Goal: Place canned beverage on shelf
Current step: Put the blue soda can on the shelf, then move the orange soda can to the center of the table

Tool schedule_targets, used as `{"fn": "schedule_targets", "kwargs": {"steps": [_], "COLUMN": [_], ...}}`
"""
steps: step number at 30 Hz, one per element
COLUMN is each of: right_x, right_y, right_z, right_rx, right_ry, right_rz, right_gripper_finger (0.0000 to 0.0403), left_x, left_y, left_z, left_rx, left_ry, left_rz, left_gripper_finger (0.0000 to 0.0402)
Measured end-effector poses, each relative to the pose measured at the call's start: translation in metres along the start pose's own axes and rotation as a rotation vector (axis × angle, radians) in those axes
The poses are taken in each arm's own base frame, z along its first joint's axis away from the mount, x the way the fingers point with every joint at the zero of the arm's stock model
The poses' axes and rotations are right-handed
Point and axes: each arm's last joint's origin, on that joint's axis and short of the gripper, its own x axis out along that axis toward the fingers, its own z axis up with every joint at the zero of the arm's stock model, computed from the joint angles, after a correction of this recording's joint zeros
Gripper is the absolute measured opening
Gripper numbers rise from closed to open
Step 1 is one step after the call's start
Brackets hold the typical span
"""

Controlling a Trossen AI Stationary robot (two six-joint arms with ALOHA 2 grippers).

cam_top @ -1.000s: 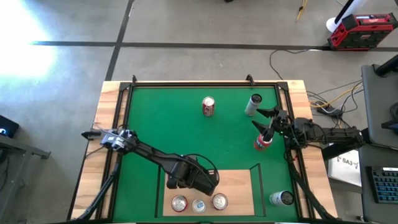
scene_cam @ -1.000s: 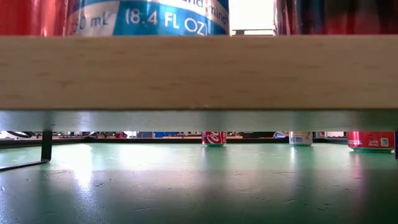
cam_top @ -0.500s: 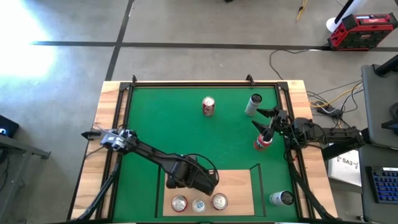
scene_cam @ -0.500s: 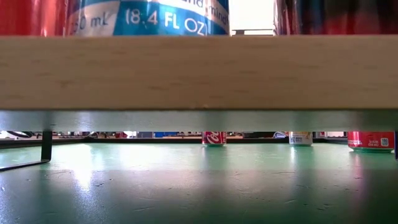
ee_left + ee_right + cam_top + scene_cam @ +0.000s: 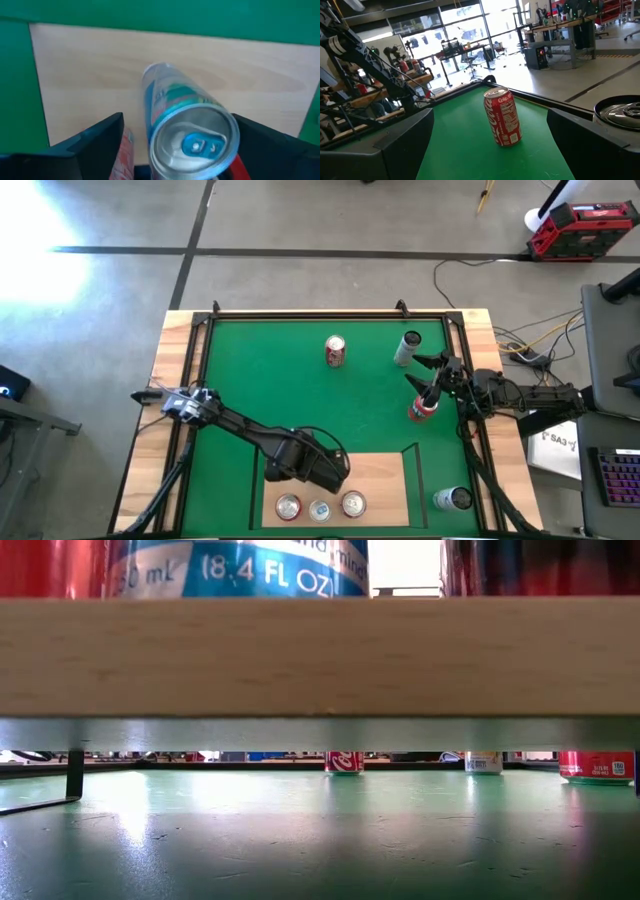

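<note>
The shelf [image 5: 385, 480], a pale board with a thin black rail, lies at the mat's near edge. Four cans stand on it: red [image 5: 288, 506], blue [image 5: 320, 510] and red [image 5: 353, 503] in front, and one more behind. My left gripper [image 5: 325, 473] hovers over them, open, its fingers [image 5: 95, 145] on either side of the upright rear can. My right gripper [image 5: 420, 372] waits open at the mat's right side, beside a red can [image 5: 422, 408]. In its wrist view, a red cola can [image 5: 502, 117] stands farther off between the open fingers. My left gripper is letting go of the rear can from above. A gap shows between one finger [image 5: 107, 135] and the can's wall. The can's top rim [image 5: 232, 127] overlaps the other finger in the picture, so I cannot tell whether that finger touches it.
On the green mat stand a red can [image 5: 335, 350] and a pale can [image 5: 407, 348] toward the far side. Another pale can [image 5: 452, 499] stands right of the shelf. The shelf's front edge [image 5: 320, 655] fills the low view, with the cans' bases above it.
</note>
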Motion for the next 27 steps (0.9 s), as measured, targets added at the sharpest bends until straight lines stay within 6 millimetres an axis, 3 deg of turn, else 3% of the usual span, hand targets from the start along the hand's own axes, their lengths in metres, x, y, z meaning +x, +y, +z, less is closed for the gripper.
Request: {"fn": "schedule_targets", "kwargs": {"steps": [8,13,22,27], "right_x": [0.000,0.000,0.000,0.000], "right_y": [0.000,0.000,0.000,0.000], "right_z": [0.000,0.000,0.000,0.000], "right_rx": [0.000,0.000,0.000,0.000], "right_ry": [0.000,0.000,0.000,0.000], "right_rz": [0.000,0.000,0.000,0.000], "right_gripper_finger": [0.0381,0.0381,0.0381,0.0381], "left_x": [-0.011,-0.018,-0.052,-0.065], "left_y": [0.001,-0.005,-0.019,-0.015], "left_z": [0.014,0.033,0.110,0.152], "left_rx": [0.078,0.156,0.341,0.418], "left_ry": [-0.104,-0.166,-0.207,-0.237], "left_rz": [-0.030,-0.047,-0.083,-0.066], "left_gripper_finger": [0.0392,0.0398,0.0393,0.0392]}}
